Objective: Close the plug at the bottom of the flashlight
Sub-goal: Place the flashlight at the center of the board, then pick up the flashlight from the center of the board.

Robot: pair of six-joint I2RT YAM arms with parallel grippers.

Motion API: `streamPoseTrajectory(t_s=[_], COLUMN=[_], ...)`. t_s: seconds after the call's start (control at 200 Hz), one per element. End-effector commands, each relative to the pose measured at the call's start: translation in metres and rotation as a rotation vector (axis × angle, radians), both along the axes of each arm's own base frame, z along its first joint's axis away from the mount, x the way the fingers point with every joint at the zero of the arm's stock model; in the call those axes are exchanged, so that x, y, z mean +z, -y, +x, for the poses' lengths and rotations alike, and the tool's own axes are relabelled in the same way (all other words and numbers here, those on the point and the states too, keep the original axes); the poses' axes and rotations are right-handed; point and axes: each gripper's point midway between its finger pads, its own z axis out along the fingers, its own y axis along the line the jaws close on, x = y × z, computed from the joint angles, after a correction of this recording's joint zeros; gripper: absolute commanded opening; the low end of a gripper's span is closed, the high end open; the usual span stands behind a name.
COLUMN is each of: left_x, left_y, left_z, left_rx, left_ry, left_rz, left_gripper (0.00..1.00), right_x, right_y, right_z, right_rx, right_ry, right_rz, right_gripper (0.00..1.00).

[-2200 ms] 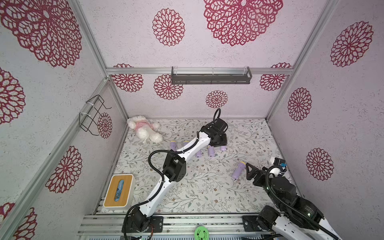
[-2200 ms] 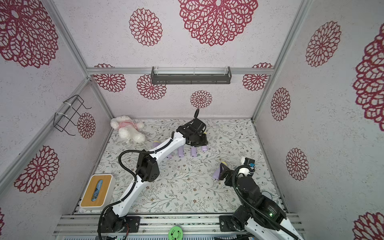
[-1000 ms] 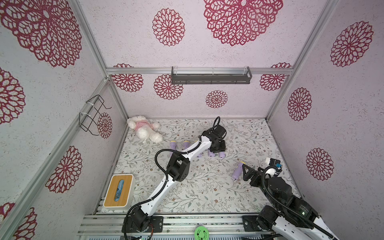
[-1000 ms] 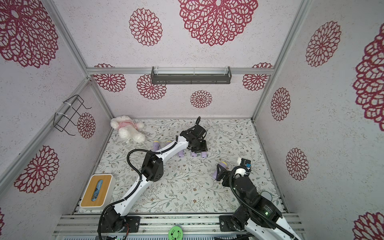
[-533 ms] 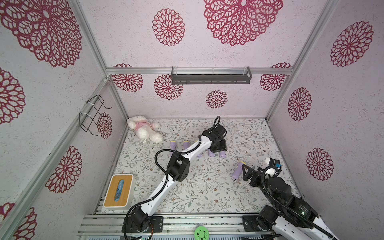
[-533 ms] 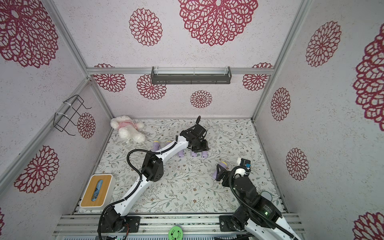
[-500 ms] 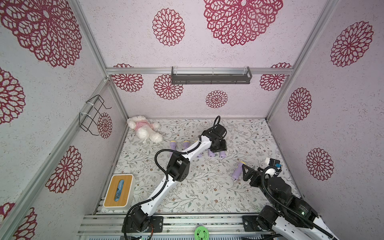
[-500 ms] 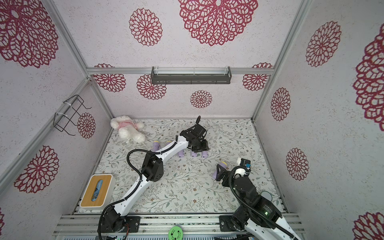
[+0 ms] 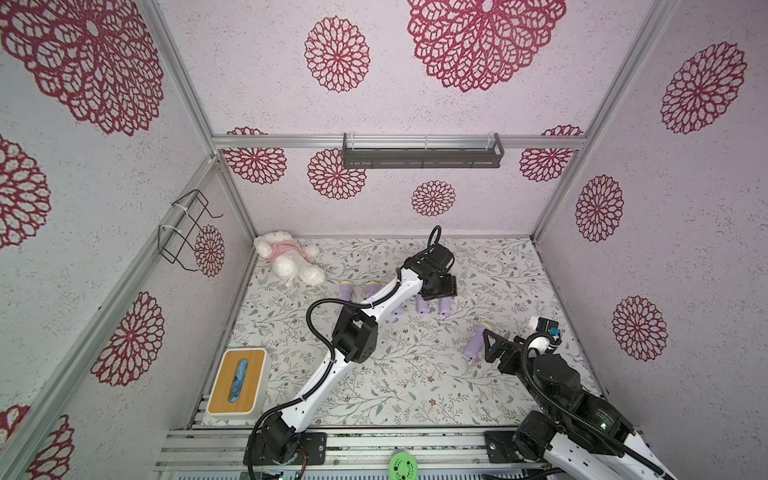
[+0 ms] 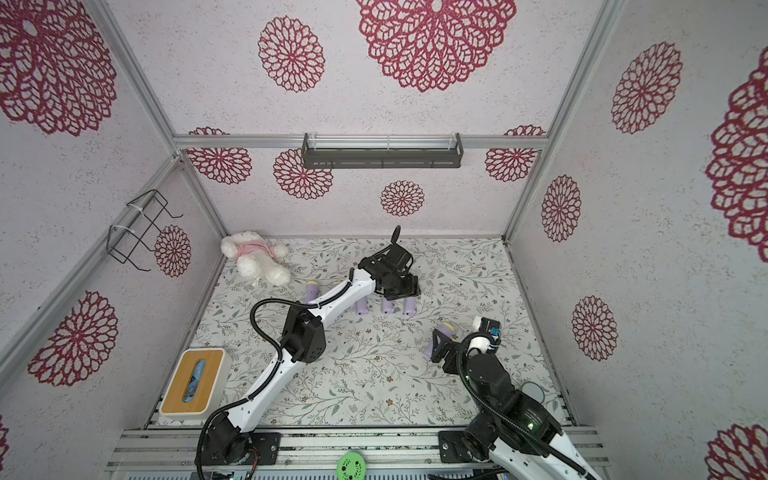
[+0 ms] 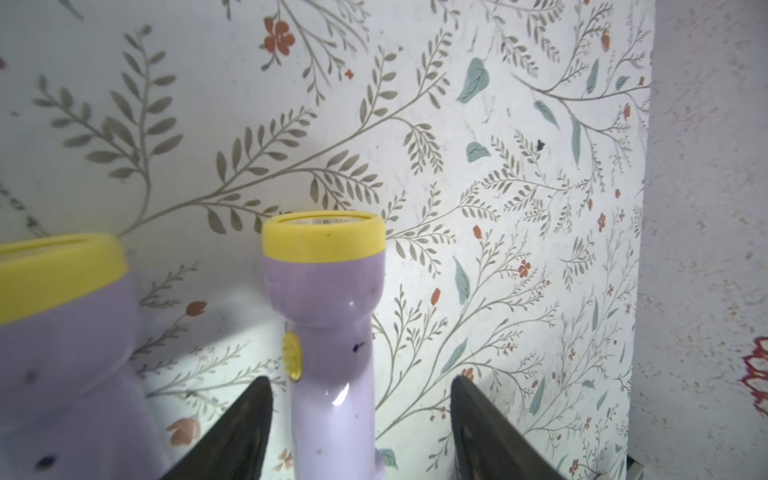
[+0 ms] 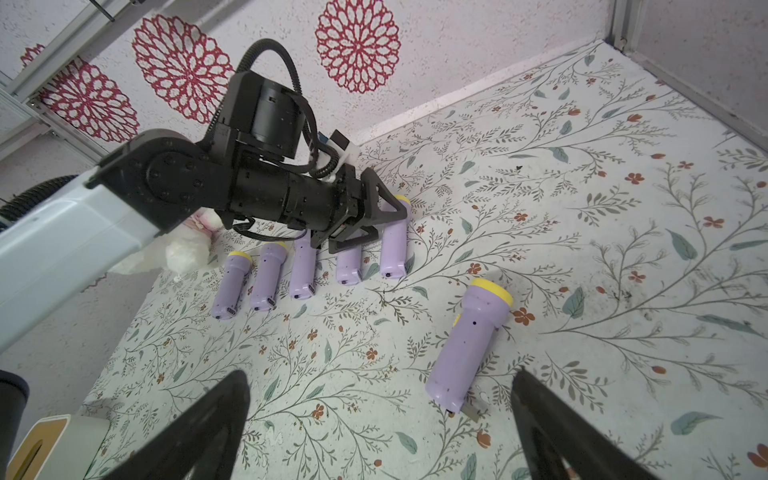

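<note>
As the left gripper [image 11: 360,382] stands open astride the end flashlight [image 11: 324,282] of the row [image 12: 266,278] near the desk's [image 9: 395,374] far edge, it should lift straight clear, while the wide-open right gripper [image 12: 380,374] hovers short of the lone flashlight [image 12: 469,345] nearer the right edge.

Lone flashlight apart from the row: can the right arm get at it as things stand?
Probably yes: the lone flashlight lies just ahead of the right arm, its jaws open, nothing between.

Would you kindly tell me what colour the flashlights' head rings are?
Yellow rings on lilac flashlights; clearest in the left wrist view.
</note>
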Motion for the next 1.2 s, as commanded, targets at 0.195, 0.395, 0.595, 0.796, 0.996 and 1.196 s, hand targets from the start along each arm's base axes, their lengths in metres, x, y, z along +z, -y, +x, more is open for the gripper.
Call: streamPoseTrajectory(t_s=[0.195, 0.395, 0.595, 0.796, 0.996, 1.196], left_x=[0.189, 0.235, 0.246, 0.231, 0.214, 0.19], left_y=[-0.041, -0.087, -0.123, -0.151, -0.172, -0.174], left_z=[0.017, 0.006, -0.025, -0.053, -0.077, -0.113], left_rx=[0.006, 0.012, -0.014, -0.044, -0.071, -0.175], left_ry=[0.418, 0.602, 0.716, 0.759, 0.824, 0.917], left_rz=[-0.014, 0.136, 0.225, 0.283, 0.333, 0.401], left_gripper=[0.86, 0.93, 0.97, 0.97, 0.97, 0.97], right_x=[-0.008, -0.018, -0.024, -0.034, -0.055, -0.061], right_y=[0.007, 0.004, 0.001, -0.005, -0.007, 0.003], right_z=[0.005, 0.008, 0.011, 0.016, 0.024, 0.034], right_rx=[-0.085, -0.11, -0.126, -0.131, -0.131, -0.159], right_ry=[-0.062, -0.122, -0.173, -0.239, -0.361, -0.425], right_rz=[0.009, -0.007, -0.016, -0.035, -0.037, -0.047], right_gripper=[0.99, 0.99, 0.99, 0.99, 0.99, 0.99])
